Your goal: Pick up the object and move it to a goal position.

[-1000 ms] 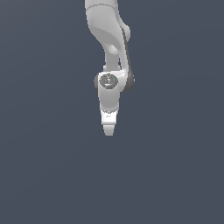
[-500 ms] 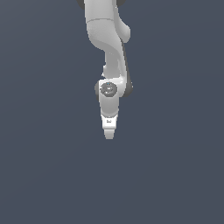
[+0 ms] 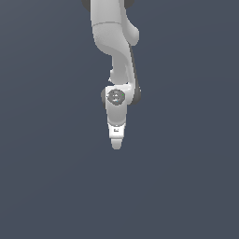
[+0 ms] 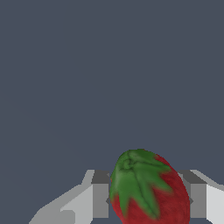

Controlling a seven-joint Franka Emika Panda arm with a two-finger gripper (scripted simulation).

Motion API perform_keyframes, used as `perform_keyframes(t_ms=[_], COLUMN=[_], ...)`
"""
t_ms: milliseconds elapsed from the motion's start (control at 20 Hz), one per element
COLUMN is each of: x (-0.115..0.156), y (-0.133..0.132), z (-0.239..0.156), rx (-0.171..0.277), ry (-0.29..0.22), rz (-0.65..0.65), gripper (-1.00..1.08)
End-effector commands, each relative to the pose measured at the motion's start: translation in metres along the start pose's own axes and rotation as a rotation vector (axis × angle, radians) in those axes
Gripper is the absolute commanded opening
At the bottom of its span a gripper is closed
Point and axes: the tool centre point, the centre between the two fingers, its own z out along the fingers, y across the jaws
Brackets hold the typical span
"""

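Grey-blue ground fills both views, plain and unmarked, with no edge or seam showing anywhere.

Seen from the exterior view, the white Panda arm [image 3: 114, 42] comes down from the top of the picture near the middle. Its wrist joint [image 3: 115, 97], with a dark round cap, sits below the bend, and the gripper [image 3: 116, 142] points straight down from it. From this side the two fingers line up one behind the other, so the gap between them cannot be read there, and the strawberry is hidden in that view.

The wrist view settles it. Going across, the first finger [image 4: 99, 194] shows as a grey pad with a white body behind it; next comes the strawberry [image 4: 148, 188], red with a green leafy top turned toward the camera; then the second finger [image 4: 197, 197] on the far side. The fruit sits between the two pads, touching both as far as the picture shows, so the gripper is closed on the strawberry and holds it. Its lower part runs out of the picture. Whether the fruit rests on the ground or hangs clear of it cannot be told.
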Motion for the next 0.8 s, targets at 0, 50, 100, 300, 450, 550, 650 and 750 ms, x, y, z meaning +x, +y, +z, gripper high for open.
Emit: perform_keyframes(t_ms=[0, 50, 100, 300, 450, 550, 650, 750], x=[0.000, 0.000, 0.000, -0.001, -0.002, -0.004, -0.006, -0.008], y=[0.000, 0.000, 0.000, -0.001, -0.002, -0.004, -0.006, -0.008], z=[0.001, 0.001, 0.001, -0.002, -0.008, -0.015, -0.023, -0.034], rx=[0.001, 0.001, 0.001, 0.000, 0.000, 0.000, 0.000, 0.000], ry=[0.000, 0.000, 0.000, 0.000, 0.000, -0.001, -0.001, -0.001], rz=[0.000, 0.000, 0.000, 0.000, 0.000, 0.000, 0.000, -0.001], gripper=[-1.00, -1.00, -1.00, -1.00, -1.00, -1.00, -1.00, -1.00])
